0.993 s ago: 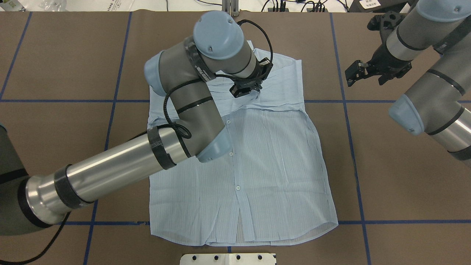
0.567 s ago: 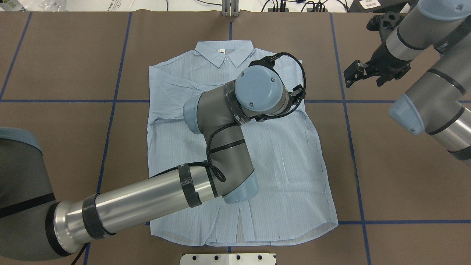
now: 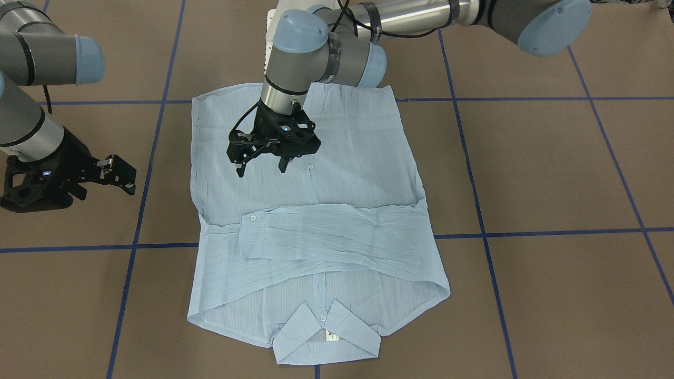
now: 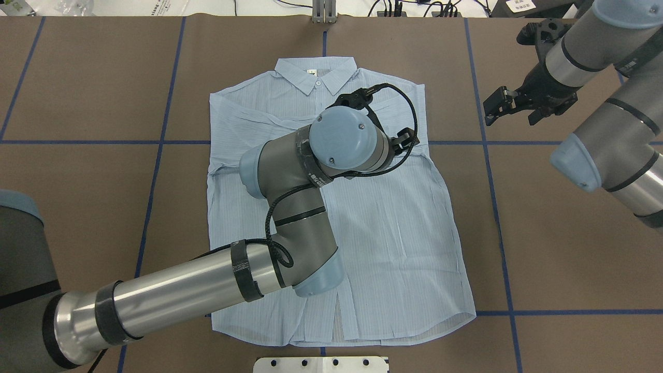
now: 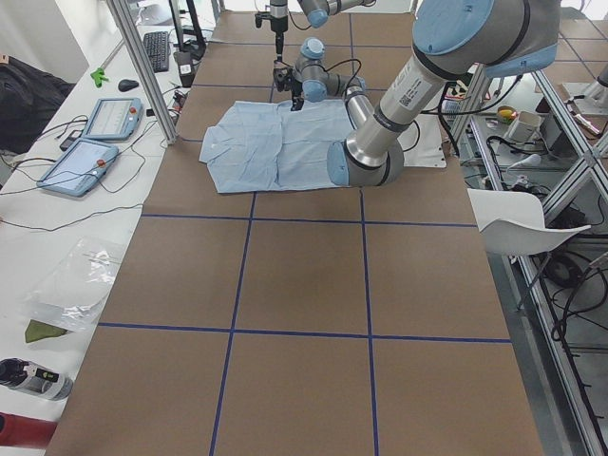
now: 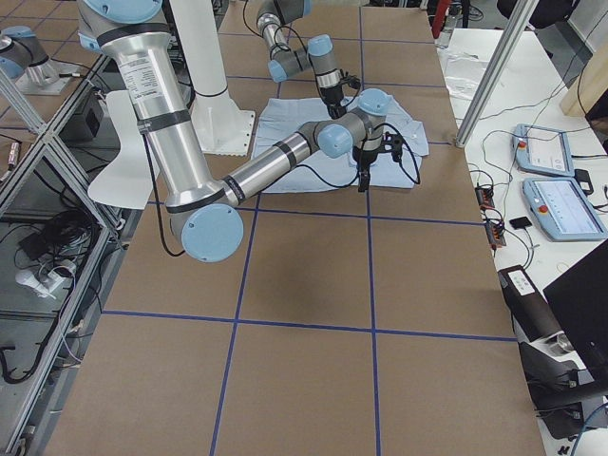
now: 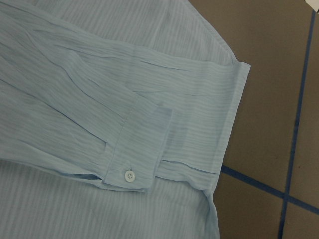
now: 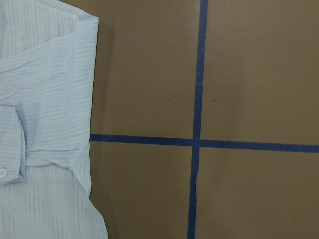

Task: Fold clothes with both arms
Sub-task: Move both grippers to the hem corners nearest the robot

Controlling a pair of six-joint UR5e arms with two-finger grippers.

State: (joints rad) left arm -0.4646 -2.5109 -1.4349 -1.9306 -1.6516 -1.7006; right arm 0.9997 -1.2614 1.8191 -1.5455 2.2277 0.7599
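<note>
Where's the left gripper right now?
In the front-facing view the left gripper hangs open over the shirt body, between the hem and the folded sleeve's cuff, on the view's left of the button line.

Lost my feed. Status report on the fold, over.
Left gripper open, empty, above shirt. Right gripper open, off the shirt's side. Sleeves folded across chest; bottom fold not yet done.

Brown paper-covered table (image 4: 570,248), blue tape grid lines (image 4: 570,313). White side bench (image 5: 28,256) carries blue-cased tablets (image 5: 81,166). Silver aluminium frame post (image 5: 142,71). White moulded chair (image 5: 518,223).
</note>
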